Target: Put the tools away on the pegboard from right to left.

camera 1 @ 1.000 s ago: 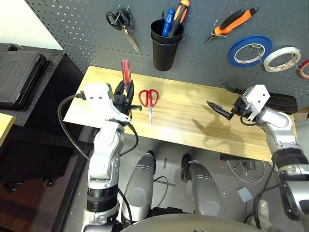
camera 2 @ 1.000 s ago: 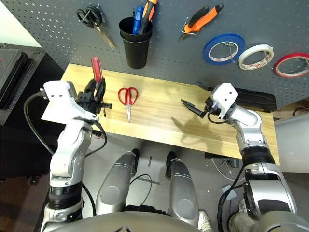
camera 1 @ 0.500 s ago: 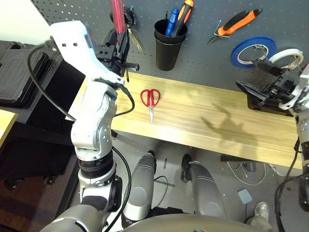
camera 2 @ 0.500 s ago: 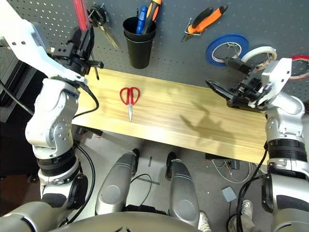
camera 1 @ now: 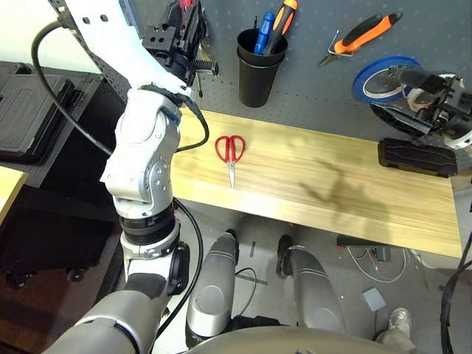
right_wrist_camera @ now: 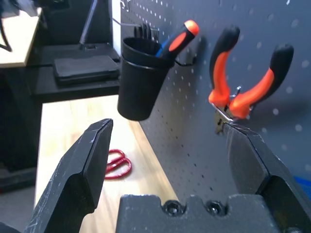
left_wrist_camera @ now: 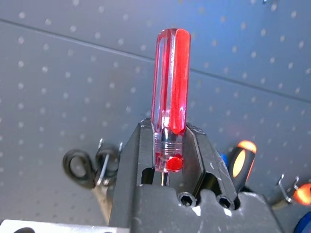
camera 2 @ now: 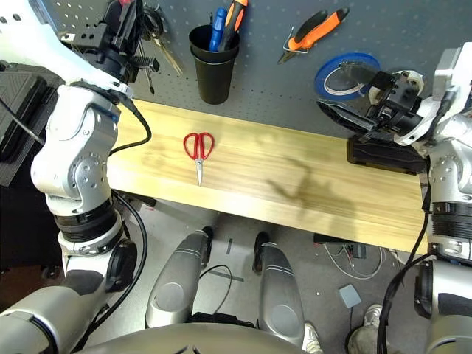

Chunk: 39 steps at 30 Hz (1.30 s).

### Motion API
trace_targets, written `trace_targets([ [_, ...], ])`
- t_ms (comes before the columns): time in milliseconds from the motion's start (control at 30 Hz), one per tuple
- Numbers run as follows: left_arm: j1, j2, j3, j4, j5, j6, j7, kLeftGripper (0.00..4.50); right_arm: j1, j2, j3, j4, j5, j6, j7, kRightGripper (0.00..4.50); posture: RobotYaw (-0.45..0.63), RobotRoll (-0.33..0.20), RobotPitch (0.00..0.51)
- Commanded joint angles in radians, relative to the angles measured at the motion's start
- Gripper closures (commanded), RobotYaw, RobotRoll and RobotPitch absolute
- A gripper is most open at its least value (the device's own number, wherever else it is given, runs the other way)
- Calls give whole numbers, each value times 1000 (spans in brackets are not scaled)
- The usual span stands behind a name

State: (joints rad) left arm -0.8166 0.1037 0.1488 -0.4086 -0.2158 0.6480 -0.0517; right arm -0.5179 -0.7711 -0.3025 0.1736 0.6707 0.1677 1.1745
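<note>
My left gripper (camera 1: 186,22) is raised high in front of the pegboard (camera 1: 310,103) at the left, shut on the slim red-handled screwdriver (left_wrist_camera: 170,92), whose handle stands up between the fingers. The red-handled scissors (camera 1: 230,151) lie flat on the wooden table (camera 1: 332,184), left of centre. The orange-and-black pliers (camera 1: 361,33) hang on the board at the upper right. My right gripper (camera 1: 383,90) is lifted at the right, open and holding nothing, with its fingers pointing along the board toward the pliers (right_wrist_camera: 243,82).
A black cup (camera 1: 258,70) on the board holds a blue and an orange-handled screwdriver. Black-handled scissors (left_wrist_camera: 92,167) hang just behind my left gripper. A blue tape roll (camera 1: 361,74) hangs behind my right gripper. A black case (camera 1: 417,156) lies on the table's right end.
My left arm has lifted the screwdriver from above the table up to the top left of the pegboard. My right arm has risen from above the table toward the board at the right, still open.
</note>
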Motion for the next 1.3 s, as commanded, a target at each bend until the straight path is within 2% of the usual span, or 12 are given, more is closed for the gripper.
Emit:
trace_targets([
  [33,-61,-14,3,32,-19,-24,16,3688,25,-6,-27,-40,18,34,-9,0,197,0,277],
  [333,-202,-78,16,191,-12,-139,89,3688,41,44,-22,-98,20,45,-50,0,178,0,272],
  [867,-351,-113,16,528,-29,-354,79,3688,86,84,-23,-146,-9,5,-92,0,109,0,273],
  [1033,-336,-116,-3,594,-11,-394,65,3688,99,94,-22,-162,-16,-11,-106,0,88,0,269],
  [1267,-278,-106,-62,605,32,-402,47,3688,114,97,-14,-167,-38,-35,-109,0,89,0,269],
  [1300,-271,-102,-68,603,38,-401,46,3338,110,98,-13,-165,-39,-36,-110,0,89,0,269],
])
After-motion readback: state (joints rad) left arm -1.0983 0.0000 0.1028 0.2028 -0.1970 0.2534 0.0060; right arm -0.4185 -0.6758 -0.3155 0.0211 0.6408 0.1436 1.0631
